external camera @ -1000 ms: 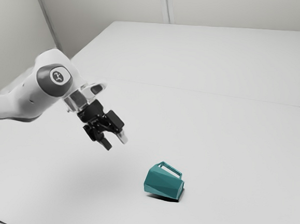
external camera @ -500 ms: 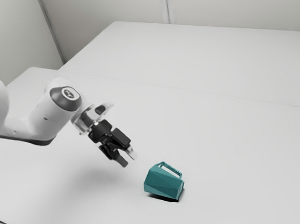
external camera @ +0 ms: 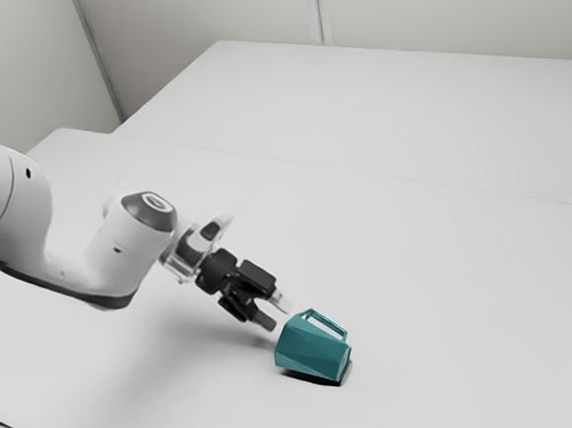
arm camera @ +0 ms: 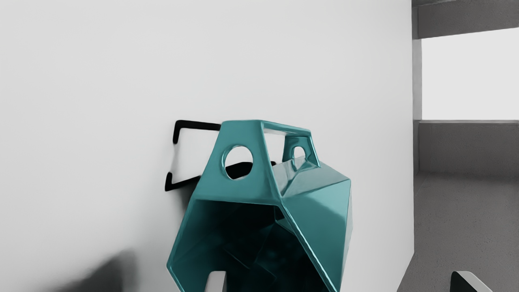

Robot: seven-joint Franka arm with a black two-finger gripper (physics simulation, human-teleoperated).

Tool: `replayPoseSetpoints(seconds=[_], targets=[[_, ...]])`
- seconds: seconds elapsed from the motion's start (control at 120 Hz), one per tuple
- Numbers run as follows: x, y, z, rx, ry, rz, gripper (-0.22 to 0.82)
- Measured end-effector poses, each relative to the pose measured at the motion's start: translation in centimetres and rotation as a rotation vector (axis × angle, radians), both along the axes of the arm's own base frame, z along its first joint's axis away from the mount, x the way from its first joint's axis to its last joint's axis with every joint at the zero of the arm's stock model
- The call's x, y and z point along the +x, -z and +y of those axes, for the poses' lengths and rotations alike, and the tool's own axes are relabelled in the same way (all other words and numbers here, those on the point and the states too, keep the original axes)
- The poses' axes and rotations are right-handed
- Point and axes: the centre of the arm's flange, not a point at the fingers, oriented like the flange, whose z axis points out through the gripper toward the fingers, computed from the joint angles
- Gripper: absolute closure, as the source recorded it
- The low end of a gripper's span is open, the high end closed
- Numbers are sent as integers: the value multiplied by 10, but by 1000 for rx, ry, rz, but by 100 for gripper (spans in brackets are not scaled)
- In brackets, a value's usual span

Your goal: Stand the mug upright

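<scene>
Presently, the mug [external camera: 313, 351] lies sideways on the tabletop [external camera: 440, 276]. The tool [external camera: 277, 313], spread apart, is near the mug's mouth [arm camera: 247, 239].

Mug [arm camera: 320, 207] and both fingers [arm camera: 218, 282] cut off by the wrist view's edge, arm [external camera: 119, 255] by the exterior view's.

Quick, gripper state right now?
Gripper: open, jaws apart and holding nothing; the teal mug lies on its side just in front of it.
</scene>
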Motion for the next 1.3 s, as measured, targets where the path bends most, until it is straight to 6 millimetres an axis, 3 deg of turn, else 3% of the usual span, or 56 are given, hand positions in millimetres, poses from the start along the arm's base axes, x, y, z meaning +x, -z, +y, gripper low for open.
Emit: replayPoseSetpoints(seconds=[0.383, 0.542, 0.642, 0.8, 0.992, 1.133, 1.2, 1.3], targets=[[-5, 18, -25, -54, -28, 24, 1], [-6, 14, -34, -56, -5, 7, 42], [-4, 11, -33, -55, -4, -6, 58], [-1, 3, -29, -52, -1, -33, 71], [-1, -6, -30, -44, 8, -55, 75], [-1, -32, -32, -36, 17, -112, 77], [0, -59, -33, -3, 50, -167, 77], [26, -118, -23, 115, 158, -273, 78]])
